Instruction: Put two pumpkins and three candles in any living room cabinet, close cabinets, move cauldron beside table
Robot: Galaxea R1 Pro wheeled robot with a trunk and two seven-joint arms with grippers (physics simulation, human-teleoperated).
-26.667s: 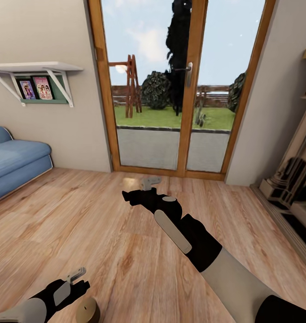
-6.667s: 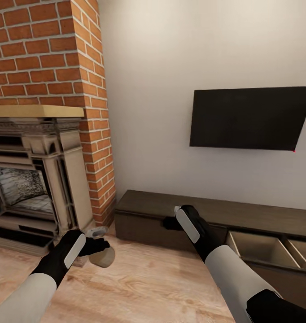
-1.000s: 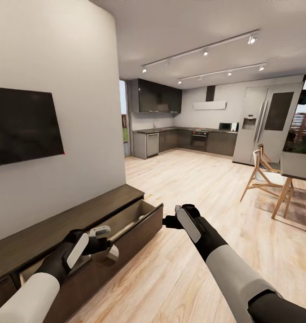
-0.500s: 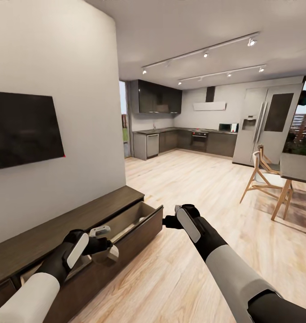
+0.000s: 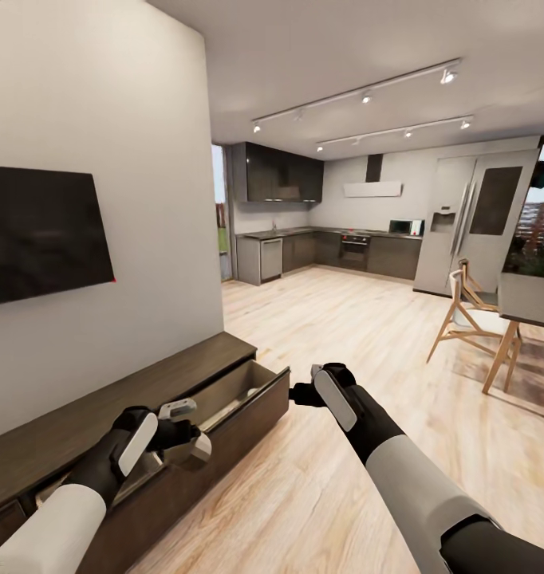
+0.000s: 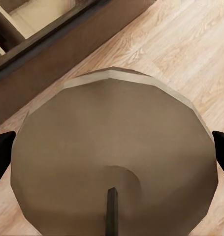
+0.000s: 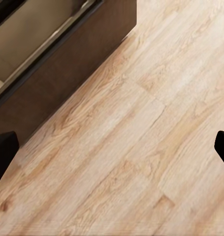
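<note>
The left gripper [image 5: 184, 430] is clamped on a candle [image 6: 114, 152] — a squat tan faceted cylinder with a dark wick — held above the front edge of the open drawer [image 5: 224, 395] of the cabinet [image 5: 104, 414]. This cabinet is matte dark-brown wood with a flat top; the drawer interior is light tan. The right gripper [image 5: 304, 392] hangs spread and empty over pale, grained plank floor [image 7: 141, 147] just beside the drawer front.

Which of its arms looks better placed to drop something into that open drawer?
The left. Its gripper already holds a candle by the open drawer of the cabinet; the right gripper is empty over bare floor.
</note>
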